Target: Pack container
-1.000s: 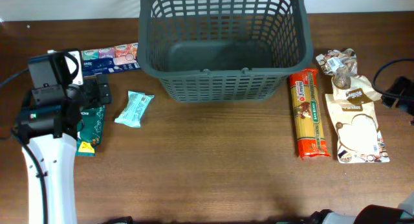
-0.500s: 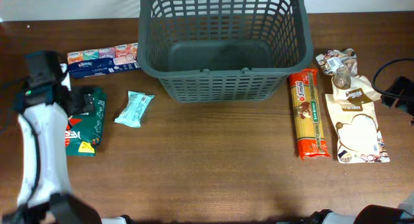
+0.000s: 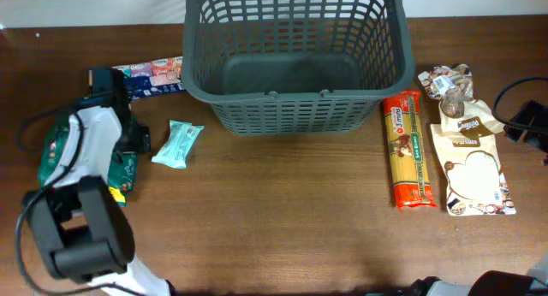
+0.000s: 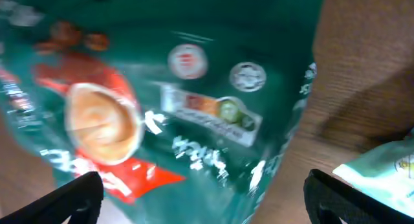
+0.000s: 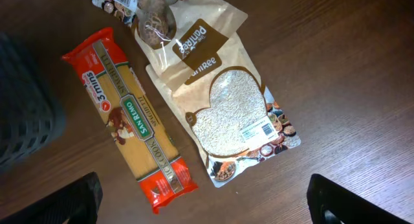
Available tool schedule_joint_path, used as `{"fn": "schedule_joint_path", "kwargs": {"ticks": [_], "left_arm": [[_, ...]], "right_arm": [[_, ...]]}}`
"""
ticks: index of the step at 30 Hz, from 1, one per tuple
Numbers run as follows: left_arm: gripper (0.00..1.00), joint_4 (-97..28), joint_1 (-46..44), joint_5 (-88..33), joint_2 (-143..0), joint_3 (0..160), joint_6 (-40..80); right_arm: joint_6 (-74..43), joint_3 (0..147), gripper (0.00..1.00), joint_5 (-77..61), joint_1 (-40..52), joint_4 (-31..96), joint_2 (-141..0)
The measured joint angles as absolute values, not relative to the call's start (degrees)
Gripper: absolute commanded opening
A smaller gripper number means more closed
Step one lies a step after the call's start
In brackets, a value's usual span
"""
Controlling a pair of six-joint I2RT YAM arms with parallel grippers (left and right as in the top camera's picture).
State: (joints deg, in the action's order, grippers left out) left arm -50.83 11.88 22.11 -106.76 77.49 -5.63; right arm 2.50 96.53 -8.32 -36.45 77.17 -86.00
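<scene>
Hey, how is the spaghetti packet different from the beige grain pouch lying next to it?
The spaghetti packet is long and narrow; the grain pouch is wider and squatter. The spaghetti packet is red and orange with yellow pasta showing; the grain pouch is beige and brown with a rounded clear window. Both lie flat on the table, side by side, right of the basket.

The large dark grey plastic basket, lattice-sided and rectangular, stands upright, mouth up, far and central before me.

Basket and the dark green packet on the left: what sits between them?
In the overhead view, a small pale turquoise packet lies between the dark green packet and the basket.
</scene>
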Motion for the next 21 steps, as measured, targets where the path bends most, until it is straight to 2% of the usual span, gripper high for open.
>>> {"fn": "schedule_joint_path", "kwargs": {"ticks": [5,7,10,15,18,20,21], "left_arm": [[0.93,-50.00,11.79,22.11,-110.65,77.49,-5.63],[0.89,-49.63,11.79,22.15,-112.12,77.49,-5.63],[0.74,-49.17,11.75,23.62,-113.40,77.58,-6.33],[0.36,-48.84,11.79,25.58,-114.21,78.28,-6.96],[0.27,-48.51,11.73,26.35,-114.61,78.67,-7.16],[0.02,-48.36,11.68,26.59,-114.78,78.83,-7.11],[0.02,-48.21,11.66,26.65,-114.83,78.91,-7.09]], "right_arm": [[2.52,96.53,0.99,-8.32,-36.45,77.17,-85.97],[2.50,96.53,0.99,-8.32,-36.45,77.17,-86.00],[2.50,96.53,0.99,-8.32,-36.45,77.17,-85.97],[2.50,96.53,0.99,-8.32,-36.45,77.17,-85.97],[2.50,96.53,0.99,-8.32,-36.45,77.17,-85.97],[2.48,96.53,0.99,-8.32,-36.45,77.17,-85.97],[2.52,96.53,0.99,-8.32,-36.45,77.17,-85.97]]}}
